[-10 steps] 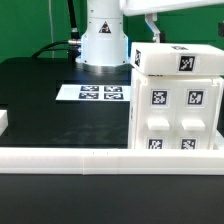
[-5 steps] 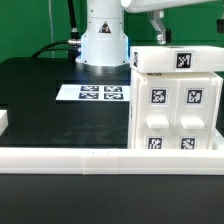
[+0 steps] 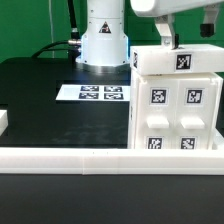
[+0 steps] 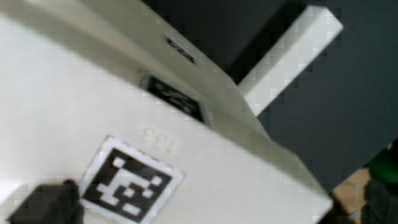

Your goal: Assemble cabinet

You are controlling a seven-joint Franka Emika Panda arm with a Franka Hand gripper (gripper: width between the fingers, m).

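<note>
The cabinet (image 3: 178, 100) is a large white box with tag markers that stands at the exterior view's right, against the white front rail. My gripper (image 3: 166, 42) hangs just above the cabinet's top rear edge, with one dark finger (image 3: 165, 38) pointing down at it. In the wrist view the cabinet's white top (image 4: 214, 120) with a tag fills most of the frame. My gripper (image 4: 214, 214) is open above it, with nothing held. One dark fingertip (image 4: 43, 204) shows beside the tag; the other side is blurred.
The marker board (image 3: 100, 93) lies on the black table in front of the robot base (image 3: 103, 40). A long white rail (image 3: 90, 158) runs along the table's front. A small white block (image 3: 3, 122) sits at the exterior view's left edge.
My gripper has turned above the cabinet's top; the hand now shows larger at the frame's top. The cabinet has turned slightly.
</note>
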